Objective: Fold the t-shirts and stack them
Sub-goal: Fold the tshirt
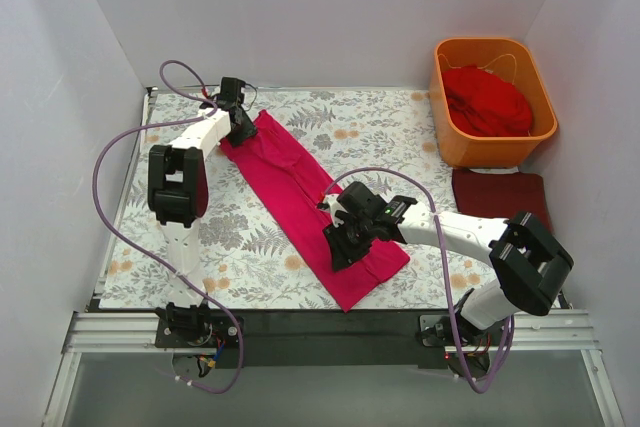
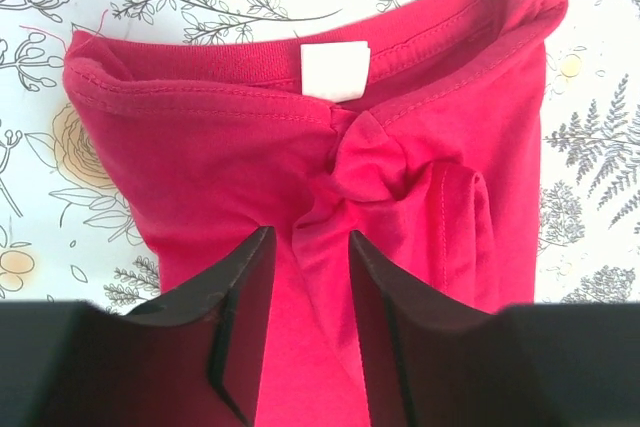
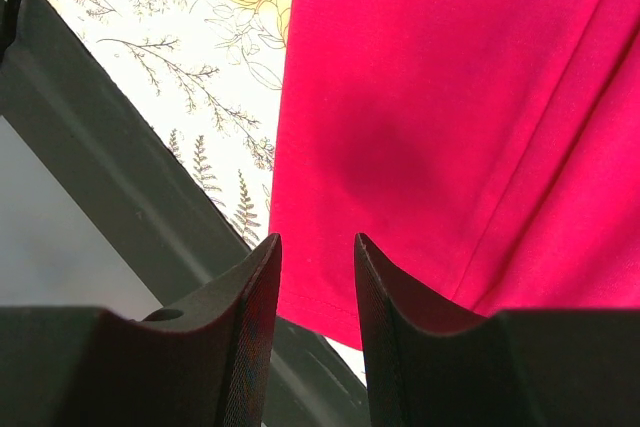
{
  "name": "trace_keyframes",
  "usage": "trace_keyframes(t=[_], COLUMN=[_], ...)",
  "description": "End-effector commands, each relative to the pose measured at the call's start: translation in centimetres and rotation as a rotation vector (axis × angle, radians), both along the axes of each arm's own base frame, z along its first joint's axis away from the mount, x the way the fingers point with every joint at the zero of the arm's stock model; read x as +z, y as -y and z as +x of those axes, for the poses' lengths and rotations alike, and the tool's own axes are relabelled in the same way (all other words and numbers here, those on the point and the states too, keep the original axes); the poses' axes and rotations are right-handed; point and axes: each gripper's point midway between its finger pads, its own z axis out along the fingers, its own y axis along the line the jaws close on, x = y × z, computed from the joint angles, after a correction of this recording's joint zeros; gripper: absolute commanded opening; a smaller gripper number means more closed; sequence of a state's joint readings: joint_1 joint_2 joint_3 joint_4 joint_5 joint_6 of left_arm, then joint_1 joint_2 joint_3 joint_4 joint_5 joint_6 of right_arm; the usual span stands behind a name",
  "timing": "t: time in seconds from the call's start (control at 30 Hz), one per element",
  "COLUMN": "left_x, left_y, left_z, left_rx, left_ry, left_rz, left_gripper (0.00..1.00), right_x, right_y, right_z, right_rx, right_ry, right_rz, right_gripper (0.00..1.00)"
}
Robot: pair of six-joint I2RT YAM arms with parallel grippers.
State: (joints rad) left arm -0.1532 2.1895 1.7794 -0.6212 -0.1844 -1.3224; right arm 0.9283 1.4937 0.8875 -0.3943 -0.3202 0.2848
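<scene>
The magenta-pink t-shirt (image 1: 300, 197) lies folded into a long strip, running diagonally from far left to near centre on the floral cloth. My left gripper (image 1: 243, 132) is at its collar end. In the left wrist view the left gripper (image 2: 310, 237) is open, its jaws either side of a puckered ridge of the shirt (image 2: 200, 157), just below the white label (image 2: 335, 69). My right gripper (image 1: 338, 247) hovers over the hem end. In the right wrist view it (image 3: 318, 239) is open and empty above the shirt (image 3: 450, 97). The maroon t-shirt (image 1: 500, 195) lies folded at the right. The scarlet t-shirt (image 1: 487, 99) sits crumpled in the tub.
The orange plastic tub (image 1: 470, 142) stands at the back right. The grey floral-print cloth (image 1: 380, 127) covers the table. A black rail (image 1: 320, 332) runs along the near edge, close to the shirt's hem; it also shows in the right wrist view (image 3: 120, 177). White walls enclose three sides.
</scene>
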Motion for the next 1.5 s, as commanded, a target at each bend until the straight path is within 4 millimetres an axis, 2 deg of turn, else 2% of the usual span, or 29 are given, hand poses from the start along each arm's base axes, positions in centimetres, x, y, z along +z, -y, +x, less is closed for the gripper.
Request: trace_keyframes(t=[0.0, 0.1, 0.27, 0.4, 0.53, 0.7, 0.87, 0.97, 1.0, 1.03, 1.07, 1.23, 1.47], left_x=[-0.8, -1.5, -1.8, -1.6, -1.5, -1.8, -0.9, -0.1, 0.2, -0.6, 0.0, -2.5, -5.6], left_y=[-0.3, -0.3, -0.6, -1.7, -2.8, -4.0, -5.1, -4.5, -4.4, -4.4, -4.3, -5.0, -5.7], left_z=[0.3, 0.1, 0.3, 0.7, 1.0, 1.1, 2.0, 1.8, 1.7, 1.0, 0.8, -0.4, 0.2], left_rx=[-0.009, -0.015, -0.018, -0.003, 0.016, 0.019, 0.035, 0.037, 0.041, 0.045, 0.049, 0.072, 0.066], left_ry=[-0.015, -0.031, -0.032, -0.028, -0.030, -0.044, -0.026, -0.031, -0.022, -0.040, -0.026, -0.098, -0.160], left_rz=[0.030, 0.032, 0.051, 0.102, 0.129, 0.181, 0.231, 0.192, 0.181, 0.173, 0.169, 0.197, 0.216], left_gripper=[0.33, 0.26, 0.22, 0.10, 0.08, 0.09, 0.19, 0.28, 0.29, 0.31, 0.31, 0.30, 0.29], right_x=[0.3, 0.2, 0.0, -0.2, -0.7, -1.4, -1.6, -2.1, -2.2, -2.2, -2.2, -2.7, -4.0], right_y=[-0.4, -0.4, -0.2, -0.2, 0.1, 0.5, 0.8, 1.0, 1.1, 1.0, 1.0, 0.9, 1.0], right_z=[0.2, 0.1, 0.0, -0.1, -0.2, -0.3, -0.3, -0.6, -0.7, -0.8, -0.9, -1.5, -4.0], right_rx=[0.002, 0.000, -0.002, -0.002, -0.006, -0.015, -0.018, -0.011, -0.010, -0.006, -0.003, 0.021, 0.075], right_ry=[0.009, 0.005, 0.005, -0.001, -0.006, -0.014, -0.008, -0.023, -0.030, -0.032, -0.039, -0.068, -0.181], right_rz=[0.025, 0.025, 0.021, 0.018, 0.006, -0.017, -0.029, -0.038, -0.042, -0.040, -0.037, -0.040, -0.064], right_gripper=[0.41, 0.41, 0.41, 0.41, 0.41, 0.41, 0.41, 0.41, 0.41, 0.41, 0.41, 0.41, 0.41])
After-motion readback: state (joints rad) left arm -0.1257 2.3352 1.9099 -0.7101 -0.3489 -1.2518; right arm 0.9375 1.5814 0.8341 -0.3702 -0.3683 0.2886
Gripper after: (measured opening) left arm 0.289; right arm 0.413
